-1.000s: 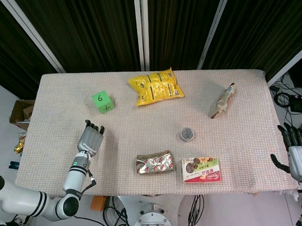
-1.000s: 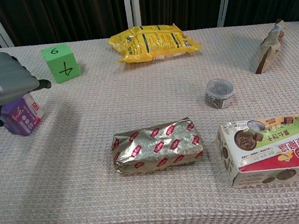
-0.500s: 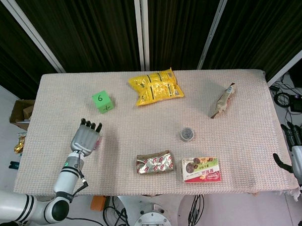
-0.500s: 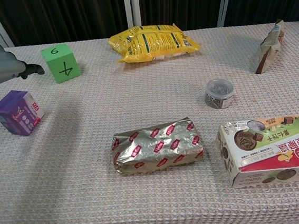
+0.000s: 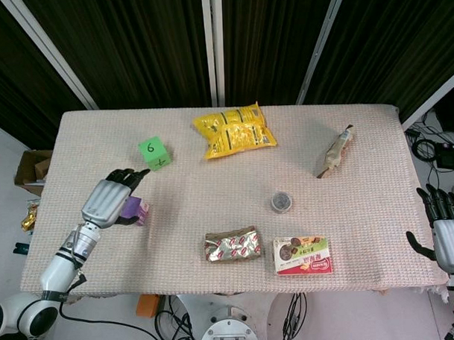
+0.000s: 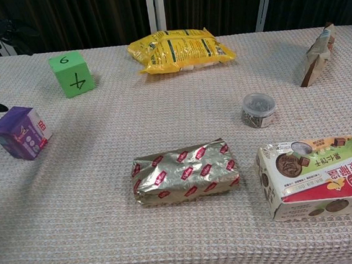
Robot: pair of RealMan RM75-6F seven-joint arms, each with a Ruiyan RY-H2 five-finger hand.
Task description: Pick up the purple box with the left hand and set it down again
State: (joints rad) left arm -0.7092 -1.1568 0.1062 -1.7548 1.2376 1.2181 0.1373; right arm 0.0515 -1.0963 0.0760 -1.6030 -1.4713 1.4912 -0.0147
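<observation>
1. Purple box (image 6: 20, 132) sits on the woven table cover (image 6: 173, 232) near your left edge, standing free in the chest view with nothing touching it.
2. Your left hand (image 5: 109, 201) is above and just to the outer side of that box in the head view, back of the hand up, fingers loosely curved and spread, pointing toward the green cube (image 5: 154, 152).
3. It holds nothing; in the chest view dark fingers (image 6: 4, 29) show at the top left corner, and another dark fingertip at the left edge, just above the box.
4. Your left forearm runs from the hand down toward the table's near left corner.
5. Your right hand (image 5: 443, 223) hangs off the table's right edge, fingers straight and apart, with nothing in it.
6. Farther along the table you have a yellow snack bag (image 5: 234, 130) at the back, a tan packet (image 5: 337, 151) to the right, a small round tub (image 5: 281, 202), a foil packet (image 5: 232, 246) and a biscuit carton (image 5: 302, 255) near the front edge.
</observation>
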